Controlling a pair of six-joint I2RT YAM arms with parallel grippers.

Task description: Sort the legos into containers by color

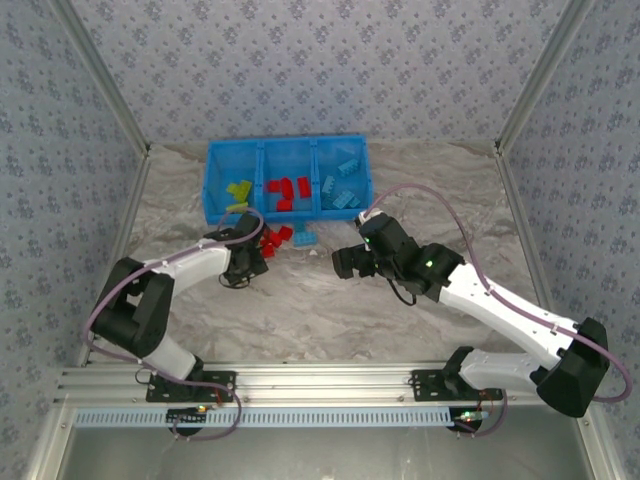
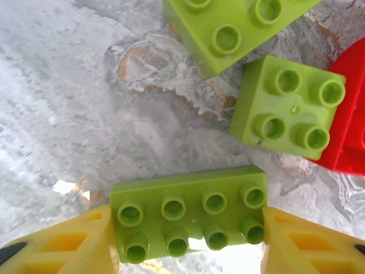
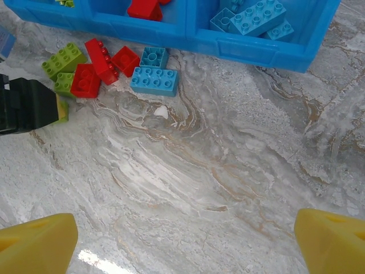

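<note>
My left gripper [image 2: 185,228] is shut on a lime green two-by-four lego [image 2: 188,211], one yellow finger [image 2: 63,242] pressed against each short end. Two more lime green legos [image 2: 285,108] and the edge of a red one [image 2: 351,125] lie just beyond it. From above, the left gripper [image 1: 245,262] sits in front of the blue bin tray [image 1: 214,180], beside loose red legos [image 1: 275,238] and a light blue one [image 1: 305,238]. The compartments hold lime green [image 1: 238,189], red [image 1: 288,190] and light blue legos [image 1: 340,185]. My right gripper [image 3: 185,234] is open over bare table.
In the right wrist view, loose red [image 3: 102,60], light blue [image 3: 154,80] and lime green legos [image 3: 64,59] lie against the bin's front wall [image 3: 256,48], with the left gripper's black body [image 3: 25,105] beside them. Marbled tabletop [image 1: 330,310] stretches toward the arm bases.
</note>
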